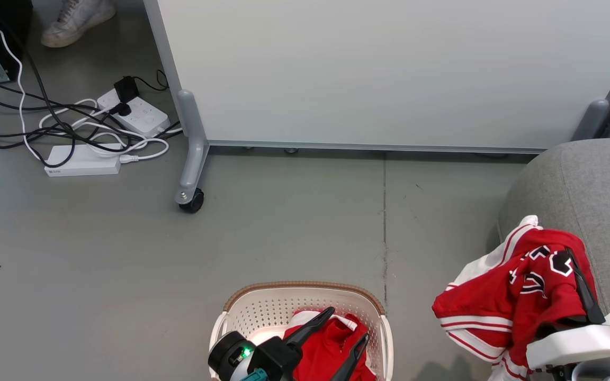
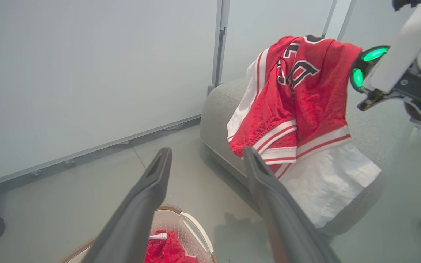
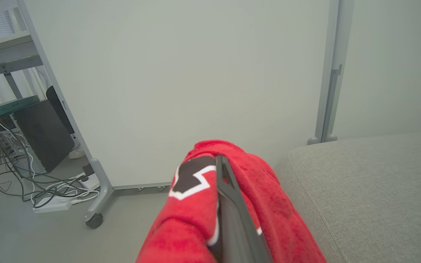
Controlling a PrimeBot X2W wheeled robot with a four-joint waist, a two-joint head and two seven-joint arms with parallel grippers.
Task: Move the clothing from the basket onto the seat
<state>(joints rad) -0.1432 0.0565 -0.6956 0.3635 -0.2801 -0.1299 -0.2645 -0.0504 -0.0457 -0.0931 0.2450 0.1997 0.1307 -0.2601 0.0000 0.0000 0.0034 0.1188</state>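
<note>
The right gripper (image 1: 571,256) is pinched tight on a red garment (image 1: 511,296) and holds it up at the front edge of the seat (image 1: 591,185). The garment is bright red and soft. It has a big white panel, red-and-white stripes along its hems, and black shapes with white outlines. It hangs down in folds, part of it over the grey floor (image 1: 284,227) and part in front of the seat's rounded corner (I cannot tell if any of it rests on top of the cushion). The seat is big and covered in grey cloth.

The basket (image 1: 305,286) stands on the floor, near the seat but not touching it. It is cream, with lots of little holes and a brown rim. More red cloth (image 1: 326,349) with a white edge lies bunched up inside it, toward the basket's right side. The left gripper (image 1: 348,323) hovers over the basket with its two dark fingers spread apart, holding nothing.
</note>
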